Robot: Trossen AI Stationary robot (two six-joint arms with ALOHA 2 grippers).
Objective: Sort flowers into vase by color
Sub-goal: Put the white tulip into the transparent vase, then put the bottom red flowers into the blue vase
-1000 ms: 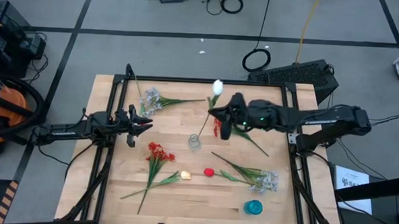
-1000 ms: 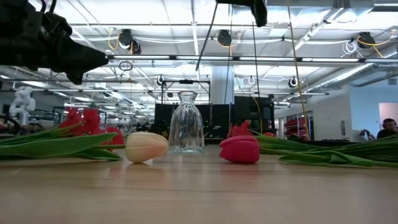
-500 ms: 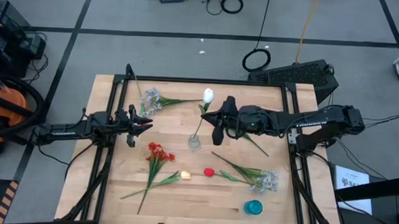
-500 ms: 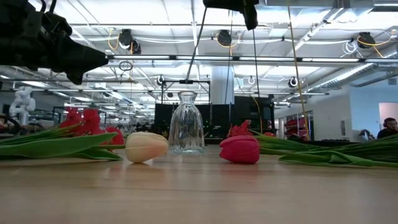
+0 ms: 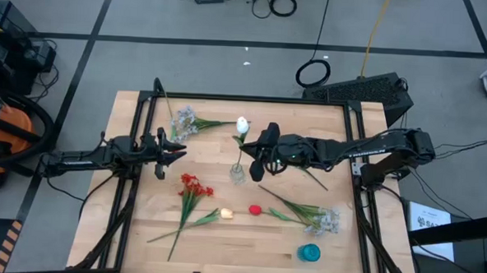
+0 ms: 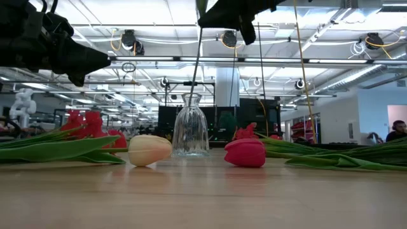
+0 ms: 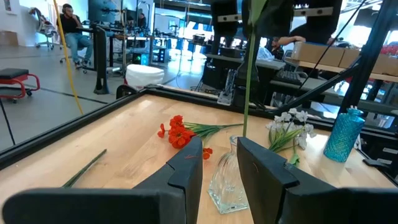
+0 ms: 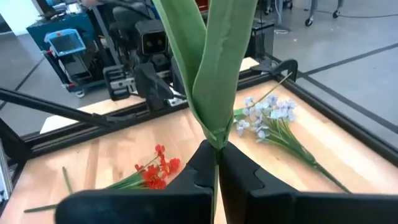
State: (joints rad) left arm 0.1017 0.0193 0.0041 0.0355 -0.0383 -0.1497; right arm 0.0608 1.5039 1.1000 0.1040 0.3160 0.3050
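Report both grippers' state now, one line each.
Left gripper: open, holding nothing, waiting at the table's left side.
Right gripper: shut on the white tulip stem, over the clear vase.

Clear glossy glass vase [image 6: 191, 126] on a matt wooden table [image 5: 141, 222].

Bright even overhead light, faint shadows; low view foreground table [image 6: 203, 203] blurred.
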